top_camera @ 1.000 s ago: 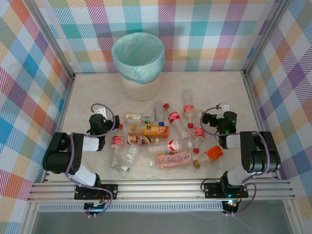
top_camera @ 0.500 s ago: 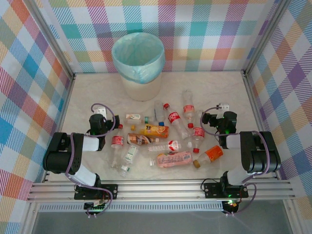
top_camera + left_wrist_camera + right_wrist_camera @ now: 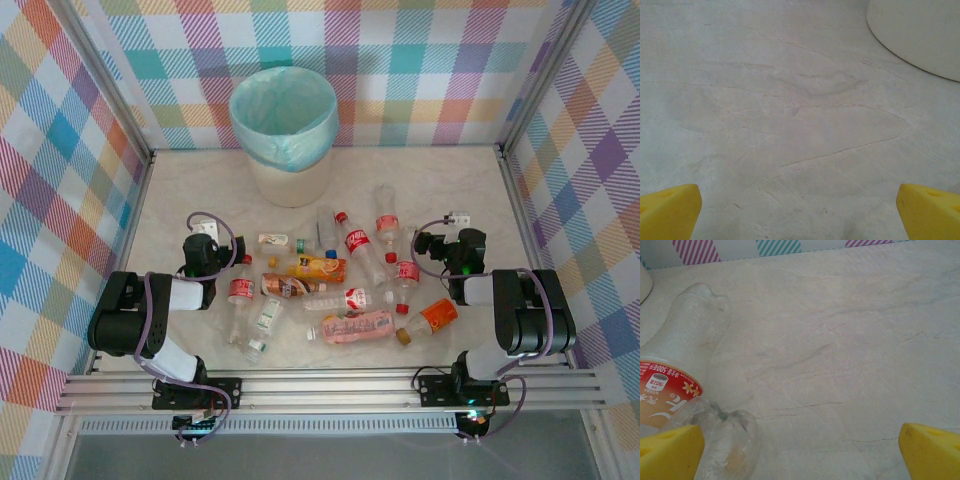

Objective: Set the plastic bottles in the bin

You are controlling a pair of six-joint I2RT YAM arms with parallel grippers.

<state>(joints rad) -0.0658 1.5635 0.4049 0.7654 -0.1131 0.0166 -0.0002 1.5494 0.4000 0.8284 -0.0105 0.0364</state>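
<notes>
Several plastic bottles (image 3: 330, 285) lie on their sides in a loose heap at mid-table, with red, orange, pink and white labels. The bin (image 3: 285, 135), cream with a teal bag over its rim, stands behind them at the back. My left gripper (image 3: 204, 247) rests low at the heap's left edge, its yellow fingertips (image 3: 667, 212) wide open over bare table, the bin's base (image 3: 920, 35) ahead to the right. My right gripper (image 3: 441, 244) sits at the heap's right edge, open and holding nothing. A red-labelled bottle (image 3: 682, 360) and a clear one (image 3: 727, 445) lie by its left fingertip (image 3: 670, 452).
Checked cloth walls (image 3: 420, 60) and aluminium posts close the table on three sides. Bare marble-patterned tabletop (image 3: 450, 185) stretches between the heap and the back wall, right of the bin. A rail (image 3: 330, 390) runs along the near edge by the arm bases.
</notes>
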